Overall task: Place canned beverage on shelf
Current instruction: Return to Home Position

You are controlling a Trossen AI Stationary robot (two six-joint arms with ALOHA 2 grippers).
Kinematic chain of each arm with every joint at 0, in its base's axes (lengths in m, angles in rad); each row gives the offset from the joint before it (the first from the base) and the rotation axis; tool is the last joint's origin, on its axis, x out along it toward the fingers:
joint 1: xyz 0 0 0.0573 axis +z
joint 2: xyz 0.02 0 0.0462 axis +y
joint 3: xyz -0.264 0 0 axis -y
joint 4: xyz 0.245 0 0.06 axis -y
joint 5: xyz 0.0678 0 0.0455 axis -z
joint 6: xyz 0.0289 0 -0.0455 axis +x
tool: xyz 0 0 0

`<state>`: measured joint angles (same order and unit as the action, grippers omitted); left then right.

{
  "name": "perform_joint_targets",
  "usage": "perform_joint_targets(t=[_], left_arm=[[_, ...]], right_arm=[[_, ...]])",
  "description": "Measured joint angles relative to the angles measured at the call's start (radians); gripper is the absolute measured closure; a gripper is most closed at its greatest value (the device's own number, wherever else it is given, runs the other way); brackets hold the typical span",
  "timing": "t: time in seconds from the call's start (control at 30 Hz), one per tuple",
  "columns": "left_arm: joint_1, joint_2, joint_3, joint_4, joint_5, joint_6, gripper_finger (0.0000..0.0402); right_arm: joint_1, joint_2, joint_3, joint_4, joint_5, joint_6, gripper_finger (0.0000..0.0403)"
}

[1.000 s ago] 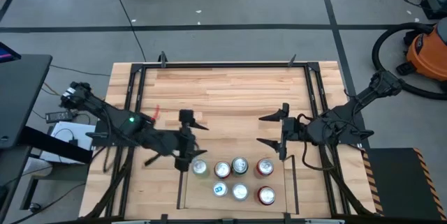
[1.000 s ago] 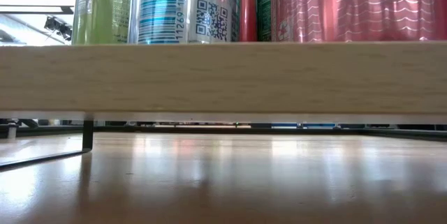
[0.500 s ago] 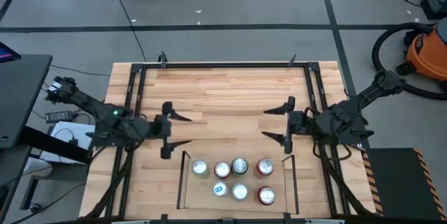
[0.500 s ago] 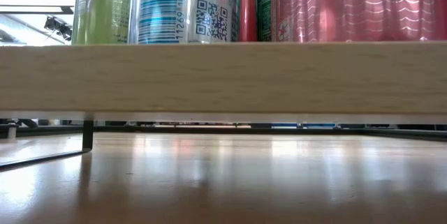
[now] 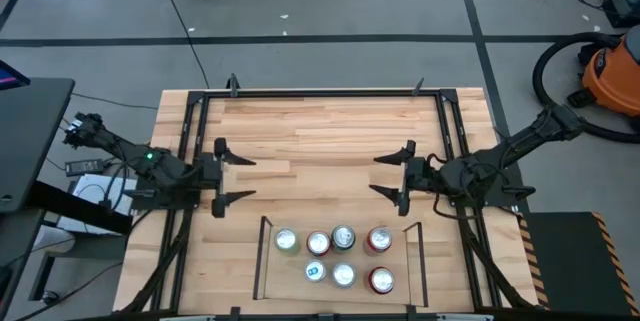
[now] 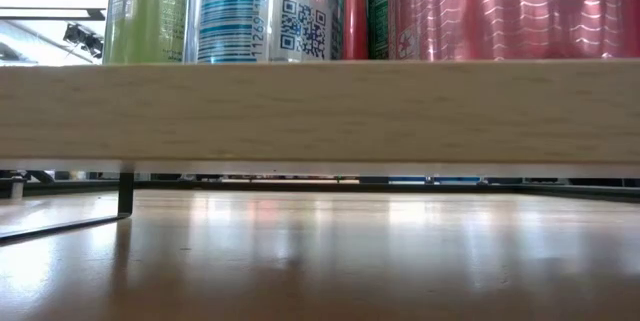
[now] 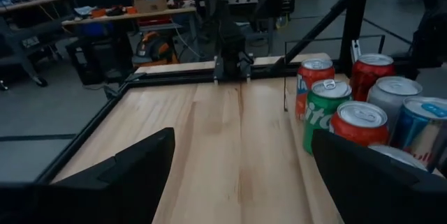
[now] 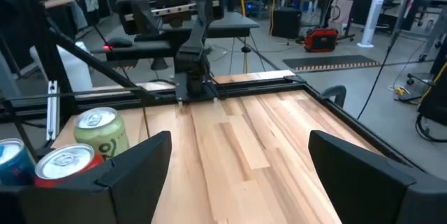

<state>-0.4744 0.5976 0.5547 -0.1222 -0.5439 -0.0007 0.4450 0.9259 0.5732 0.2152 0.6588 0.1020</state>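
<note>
Several beverage cans (image 5: 343, 257) stand upright in two rows on the shelf (image 5: 290, 264), a small light-wood board with thin black rails near the table's near edge. The low view shows the shelf's front edge (image 6: 320, 111) with cans (image 6: 265, 11) above it. My left gripper (image 5: 236, 178) hovers open at the table's left side, pointing toward the right. It is clear of the cans (image 7: 349, 116). My right gripper (image 5: 377, 174) hovers open at the right side, facing the left one, just beyond the shelf's far right corner. Its wrist view shows a green can (image 8: 101, 131).
A black metal frame (image 5: 320, 92) runs around the tabletop. Bare wood (image 5: 320, 141) lies between the two grippers and the table's far edge. An orange vacuum (image 5: 610, 71) and cables lie on the floor beyond the table.
My left gripper has drawn back from beside the leftmost can toward the table's left edge and a little toward the far edge. It has levelled out and stayed open. My right gripper has shifted slightly toward the far edge. The cans have not moved.
</note>
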Motion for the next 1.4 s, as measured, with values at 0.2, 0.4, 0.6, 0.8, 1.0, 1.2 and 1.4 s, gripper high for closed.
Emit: perform_joint_targets(t=[0.2,0.4,0.6,0.8,1.0,1.2,1.4], left_arm=[[0.000,-0.105,-0.121,0.001,0.000,-0.037,0.0054],[0.001,-0.202,-0.206,0.025,-0.001,-0.033,0.0054],[0.001,-0.305,-0.277,0.025,-0.003,-0.002,0.0054],[0.001,-0.413,-0.352,0.020,-0.038,0.056,0.0054],[0.001,-0.498,-0.387,0.002,-0.115,0.101,0.0054],[0.002,-0.528,-0.387,-0.019,-0.160,0.098,0.0054],[0.003,-0.528,-0.457,0.059,-0.178,0.037,0.0054]], right_arm=[[-0.003,-0.080,-0.128,0.109,-0.008,0.007,0.0054],[-0.005,-0.231,-0.231,0.109,0.027,0.044,0.0054],[-0.028,-0.338,-0.334,0.159,0.052,0.071,0.0054],[-0.097,-0.374,-0.429,0.291,0.033,0.064,0.0054],[-0.210,-0.370,-0.482,0.327,-0.080,0.170,0.0054],[-0.324,-0.361,-0.525,0.375,-0.171,0.228,0.0054],[-0.469,-0.362,-0.532,0.467,-0.356,0.199,0.0054]])
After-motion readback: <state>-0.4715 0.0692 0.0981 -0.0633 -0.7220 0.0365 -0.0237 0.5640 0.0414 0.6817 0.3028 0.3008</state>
